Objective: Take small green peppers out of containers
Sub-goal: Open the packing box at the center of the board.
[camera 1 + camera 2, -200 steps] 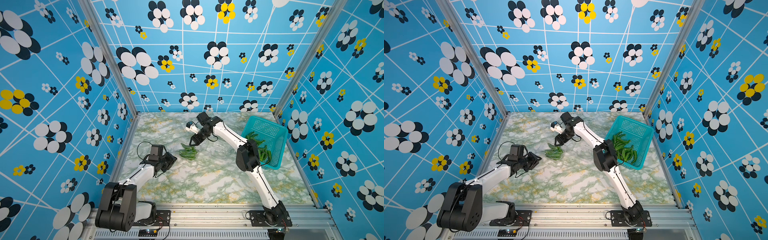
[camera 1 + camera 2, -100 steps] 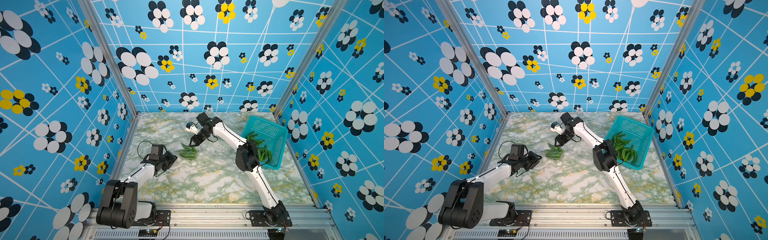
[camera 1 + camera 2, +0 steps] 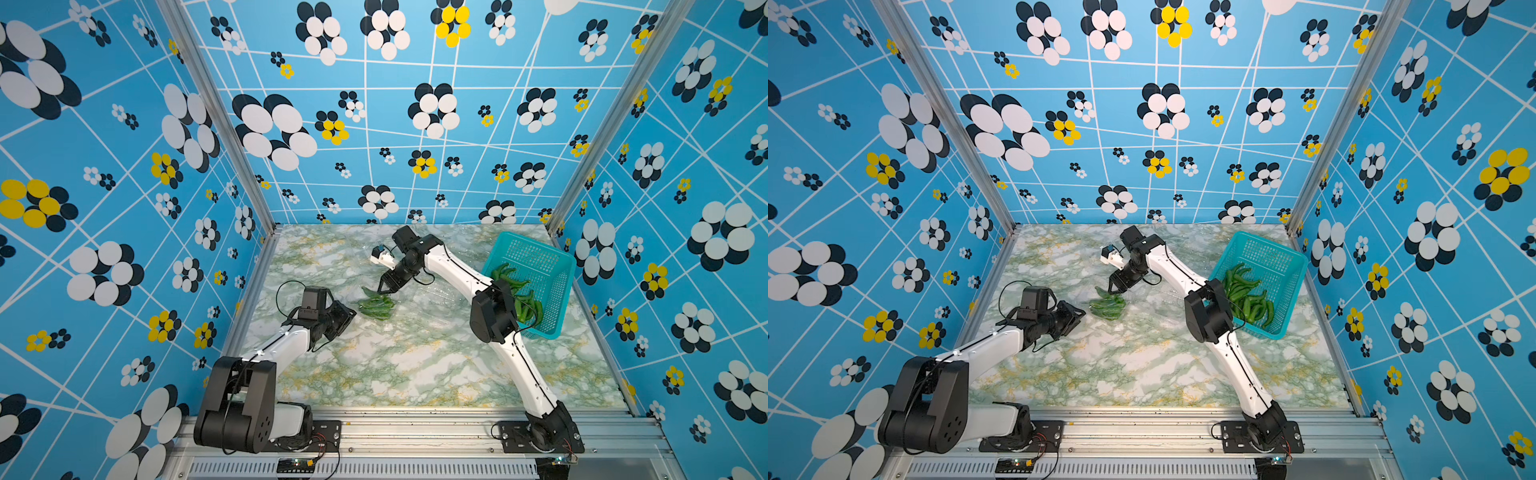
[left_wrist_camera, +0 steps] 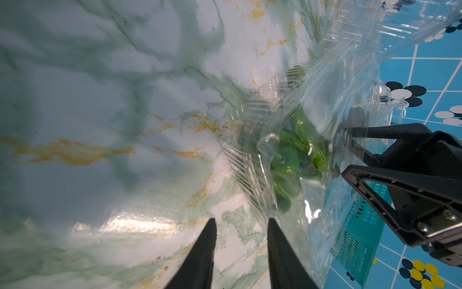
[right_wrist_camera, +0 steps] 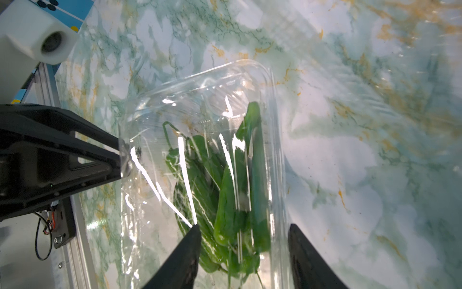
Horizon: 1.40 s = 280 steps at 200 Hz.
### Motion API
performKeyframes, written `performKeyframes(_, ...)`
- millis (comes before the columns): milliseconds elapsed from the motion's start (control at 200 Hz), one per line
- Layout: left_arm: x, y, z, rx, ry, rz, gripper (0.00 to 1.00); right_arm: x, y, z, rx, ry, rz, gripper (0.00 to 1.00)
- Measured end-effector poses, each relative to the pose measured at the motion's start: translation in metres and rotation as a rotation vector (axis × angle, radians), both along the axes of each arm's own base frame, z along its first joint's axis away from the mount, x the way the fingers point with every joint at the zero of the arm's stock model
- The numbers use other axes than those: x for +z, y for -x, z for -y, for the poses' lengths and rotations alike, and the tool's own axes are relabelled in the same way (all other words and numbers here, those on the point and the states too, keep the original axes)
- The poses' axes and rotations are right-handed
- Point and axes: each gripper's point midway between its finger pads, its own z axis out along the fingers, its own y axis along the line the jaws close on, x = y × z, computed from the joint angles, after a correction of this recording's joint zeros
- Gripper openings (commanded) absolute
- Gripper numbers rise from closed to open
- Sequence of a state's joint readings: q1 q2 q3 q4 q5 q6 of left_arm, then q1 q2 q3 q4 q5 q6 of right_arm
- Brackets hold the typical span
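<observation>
Jaws open, the left gripper is beside the clear container while the right gripper hovers, jaws spread, over the small green peppers inside; a low, centred close on one pepper likely avoids snagging plastic.

The marble table carries a clear container of small green peppers and a teal basket.

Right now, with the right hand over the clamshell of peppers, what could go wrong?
1. The right hand, jaws open astride the piled peppers, has a finger close to the clear container's thin wall; closing may pinch plastic too.
2. The left hand only meets the flap's edge; if that slips, the light container could lift with the peppers.
</observation>
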<state>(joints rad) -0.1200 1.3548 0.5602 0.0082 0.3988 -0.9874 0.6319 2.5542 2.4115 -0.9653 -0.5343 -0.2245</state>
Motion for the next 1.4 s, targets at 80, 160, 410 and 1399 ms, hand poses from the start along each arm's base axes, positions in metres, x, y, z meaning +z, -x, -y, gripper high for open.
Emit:
performKeyframes(80, -0.002, 0.000, 0.001, -0.004, 0.004, -0.005, 0.36, 0.000, 0.000, 0.000, 0.000, 0.000, 0.000, 0.57)
performKeyframes(160, -0.001, -0.001, 0.002, -0.006, 0.008, -0.002, 0.36, 0.000, 0.000, 0.000, 0.000, 0.000, -0.001, 0.57)
performKeyframes(410, 0.001, -0.003, 0.003, -0.001, 0.023, 0.004, 0.36, -0.001, 0.000, 0.000, 0.000, 0.000, -0.001, 0.57)
performKeyframes(1399, -0.009, -0.024, 0.004, 0.034, 0.051, 0.032, 0.35, -0.005, 0.004, -0.002, 0.008, -0.006, -0.027, 0.57)
